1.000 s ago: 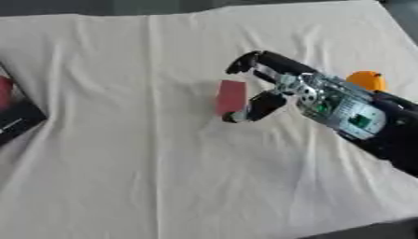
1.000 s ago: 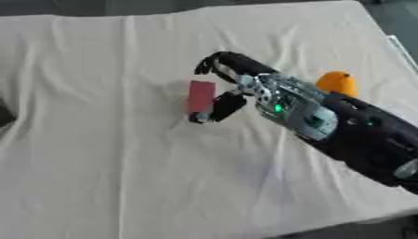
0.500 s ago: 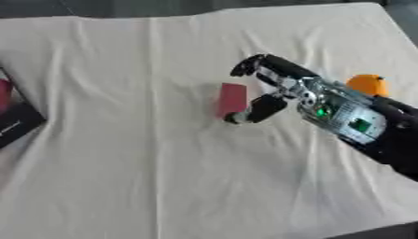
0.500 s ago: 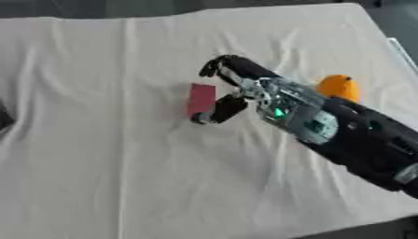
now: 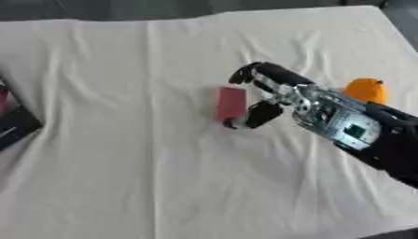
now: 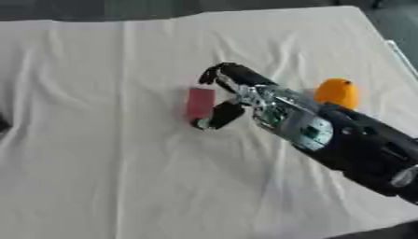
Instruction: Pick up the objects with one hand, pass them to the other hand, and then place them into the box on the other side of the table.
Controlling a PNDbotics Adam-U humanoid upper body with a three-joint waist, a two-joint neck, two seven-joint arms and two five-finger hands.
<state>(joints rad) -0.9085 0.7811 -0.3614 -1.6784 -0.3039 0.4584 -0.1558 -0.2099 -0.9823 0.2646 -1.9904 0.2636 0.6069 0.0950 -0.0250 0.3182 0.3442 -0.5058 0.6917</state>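
Left eye view: right hand (image 5: 277, 95) around red block (image 5: 231, 103).

Right hand (image 5: 274, 95) covers the pink block's (image 5: 231, 103) lower right corner, so contact there can't be told. Black box (image 5: 15, 125) cut off at the left edge; orange thing (image 6: 337, 93) partly behind the forearm, too blurry to ID.
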